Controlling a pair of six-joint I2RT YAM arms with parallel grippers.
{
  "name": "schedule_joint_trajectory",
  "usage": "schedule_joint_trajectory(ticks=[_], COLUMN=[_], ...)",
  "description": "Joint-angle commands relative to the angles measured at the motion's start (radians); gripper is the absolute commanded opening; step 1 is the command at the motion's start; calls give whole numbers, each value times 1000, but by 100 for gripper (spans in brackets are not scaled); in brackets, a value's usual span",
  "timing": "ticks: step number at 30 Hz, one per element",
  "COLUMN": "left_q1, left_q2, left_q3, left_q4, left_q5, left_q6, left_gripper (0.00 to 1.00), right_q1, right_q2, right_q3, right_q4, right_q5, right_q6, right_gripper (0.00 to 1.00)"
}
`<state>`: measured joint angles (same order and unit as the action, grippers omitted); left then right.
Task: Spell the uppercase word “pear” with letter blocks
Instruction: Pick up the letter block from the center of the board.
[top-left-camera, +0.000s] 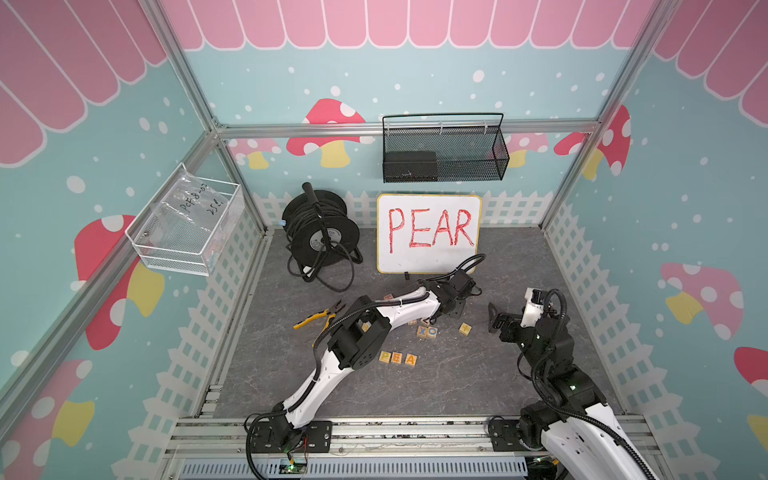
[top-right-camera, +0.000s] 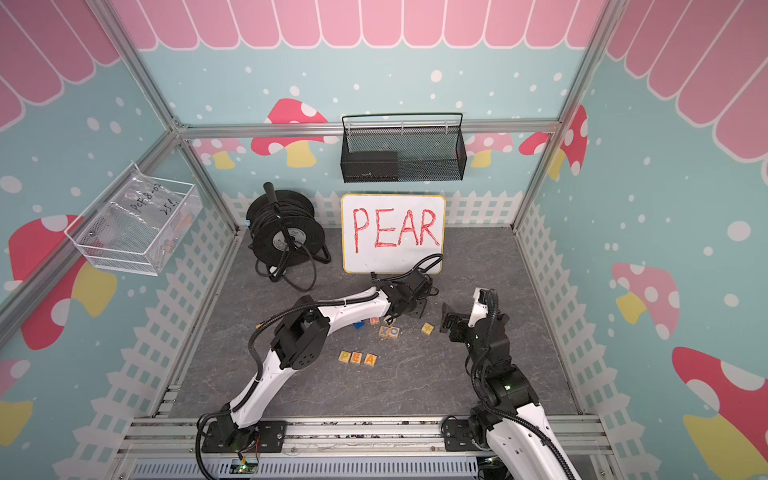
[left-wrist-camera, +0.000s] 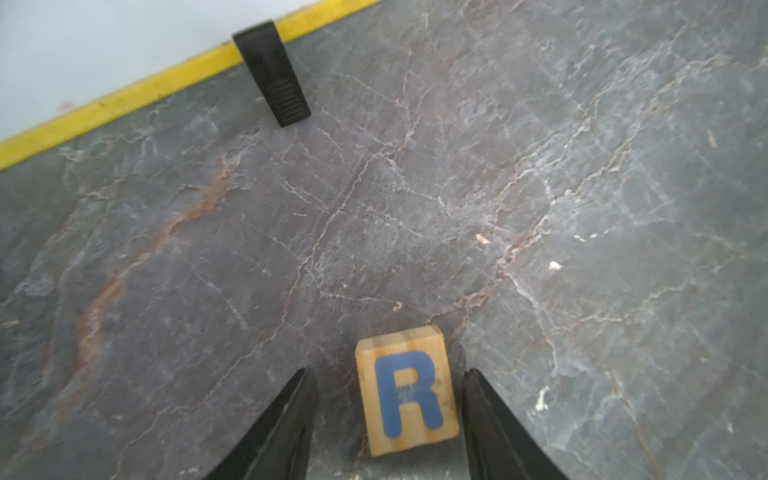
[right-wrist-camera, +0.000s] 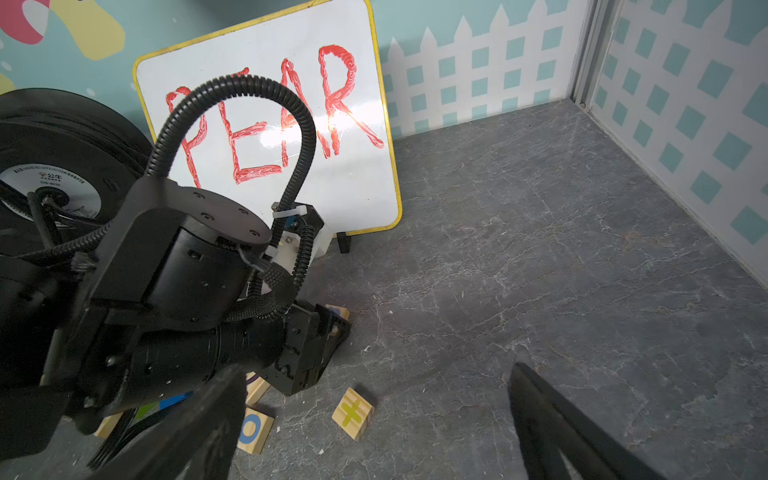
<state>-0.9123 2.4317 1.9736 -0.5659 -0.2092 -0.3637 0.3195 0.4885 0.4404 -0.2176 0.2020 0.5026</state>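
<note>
Left gripper (left-wrist-camera: 388, 370) first: your two fingers stand apart, one on each side of the R block (left-wrist-camera: 407, 392). One finger (left-wrist-camera: 494, 424) sits just beside the block's edge; whether it touches, you cannot tell. The other finger (left-wrist-camera: 286, 424) shows a clear strip of table (left-wrist-camera: 582, 208) between it and the wood. Not clamped. The block rests flat on the table, blue letter facing up, near the black foot of the whiteboard (left-wrist-camera: 83, 50).

Left arm: elbow raised, forearm stretched toward the whiteboard, wrist bent down over the block, hiding it in both top views.

Right gripper (right-wrist-camera: 376, 370): fingers spread wide, nothing between them but table. It hangs above the surface and faces your left wrist. Arm folded upright on its own side.

Row so far, seen in a top view: P block (top-left-camera: 385, 356), E block (top-left-camera: 397, 357), A block (top-left-camera: 411, 359), side by side with small gaps, well apart from the R block.
</note>
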Motion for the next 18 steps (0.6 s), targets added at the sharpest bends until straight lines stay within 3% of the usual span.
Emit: schedule_joint_trajectory(ticks=[1,18], left_q1=[-15,-39], left_q2=[41,44], left_q3=[32,62], left_q4=[-47,-86], left_q5=[-49,-135], left_q6=[-5,-3], left_gripper=[55,37], right_q1=[-2,-2], right_q2=[-10,-31], right_q3=[-10,-11], right_q4=[9,-6], right_q5=[17,29], right_q6=[5,9], right_gripper=[100,100])
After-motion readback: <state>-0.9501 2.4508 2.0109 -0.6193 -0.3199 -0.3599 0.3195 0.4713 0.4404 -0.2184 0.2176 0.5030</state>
